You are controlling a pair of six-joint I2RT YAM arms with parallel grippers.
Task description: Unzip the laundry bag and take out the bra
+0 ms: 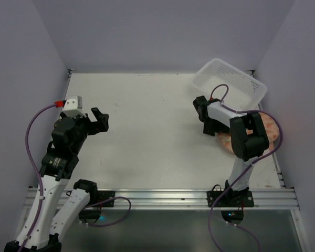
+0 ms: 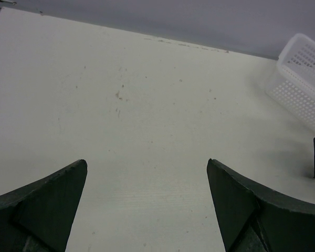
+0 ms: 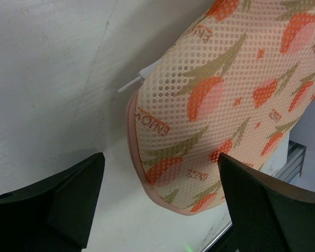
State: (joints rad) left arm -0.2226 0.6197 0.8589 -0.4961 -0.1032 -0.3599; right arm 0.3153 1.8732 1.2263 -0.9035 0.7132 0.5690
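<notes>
The laundry bag (image 1: 273,131) lies closed at the right side of the table, mostly under my right arm. In the right wrist view it (image 3: 226,94) shows as peach mesh with orange fruit print and a pink rim. A small white tab (image 3: 131,83) sticks out at its rim. My right gripper (image 1: 210,128) is open just above the bag's left end, and the bag's rounded end lies between its open jaws (image 3: 160,156) without being held. My left gripper (image 1: 100,119) is open and empty over the left of the table (image 2: 146,161). The bra is hidden.
A white slotted plastic basket (image 1: 231,81) stands at the far right corner, just behind the right gripper, and also shows in the left wrist view (image 2: 304,84). The metal rail of the table's near edge (image 1: 163,198) runs along the front. Walls close in the table.
</notes>
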